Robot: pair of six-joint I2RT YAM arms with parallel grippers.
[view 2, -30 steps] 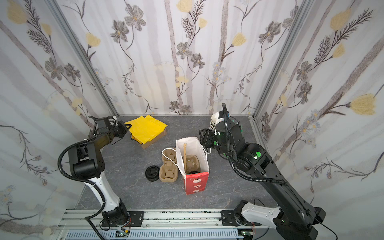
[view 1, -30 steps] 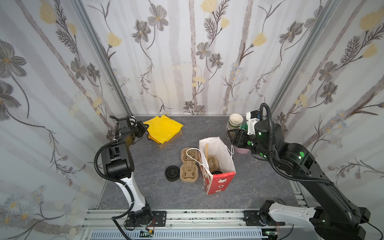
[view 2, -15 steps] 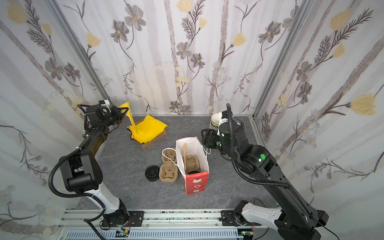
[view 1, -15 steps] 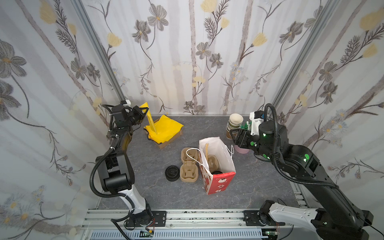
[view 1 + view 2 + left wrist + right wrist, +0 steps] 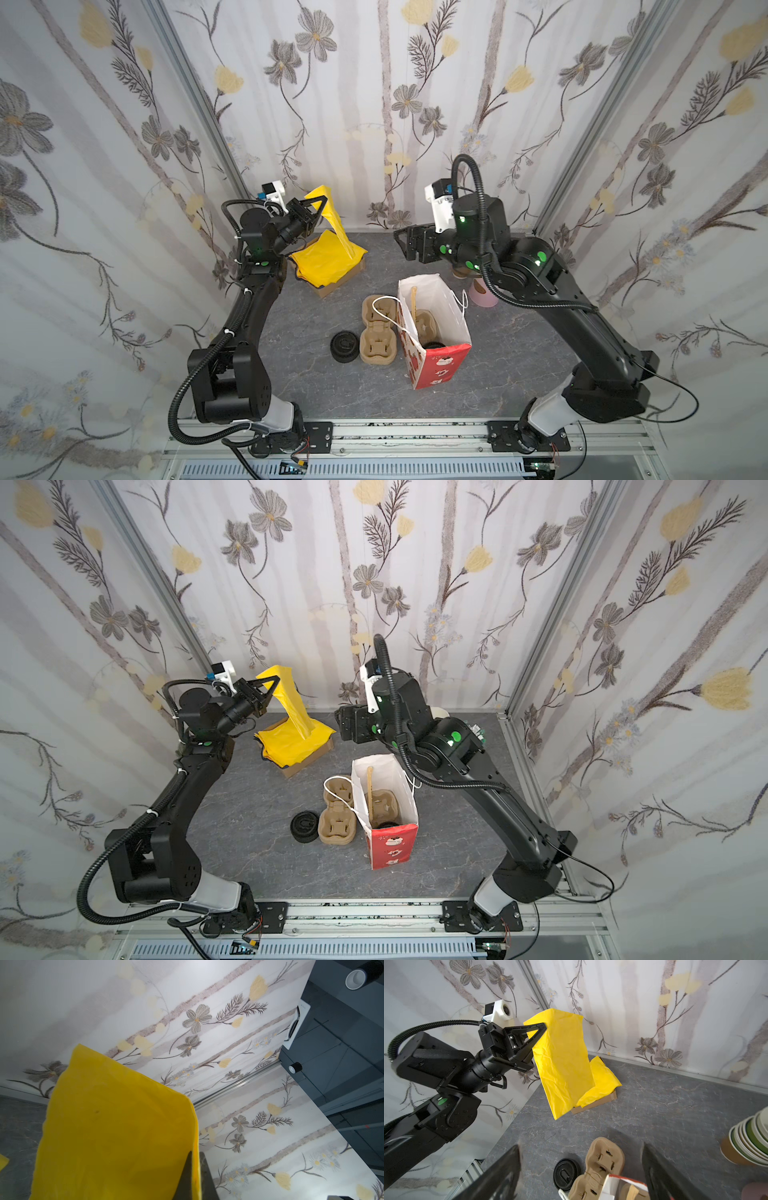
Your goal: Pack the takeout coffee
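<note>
Left arm (image 5: 251, 311) and right arm (image 5: 582, 328) are matte black — white collars at the base, green status lights, ribbed black cable hoses, white camera housings at the wrists, black triangular jaws.

Checking in on the takeout coffee (image 5: 434, 345): it's down inside the paper bag (image 5: 440, 370), which stands upright with its mouth open. From above all I get is a dark sliver of its black round lid (image 5: 386, 825), and it shows in both top views. It's low in the bag, tucked right against the red front wall, just beside the brown pulp carrier (image 5: 426, 324) that shares the bag with it. The lid seems to face up, so I'd call the cup upright (its sides are hidden behind the bag wall and the carrier, so I can't read their colour). Most of the lid is cut off by the bag's front edge.
</note>
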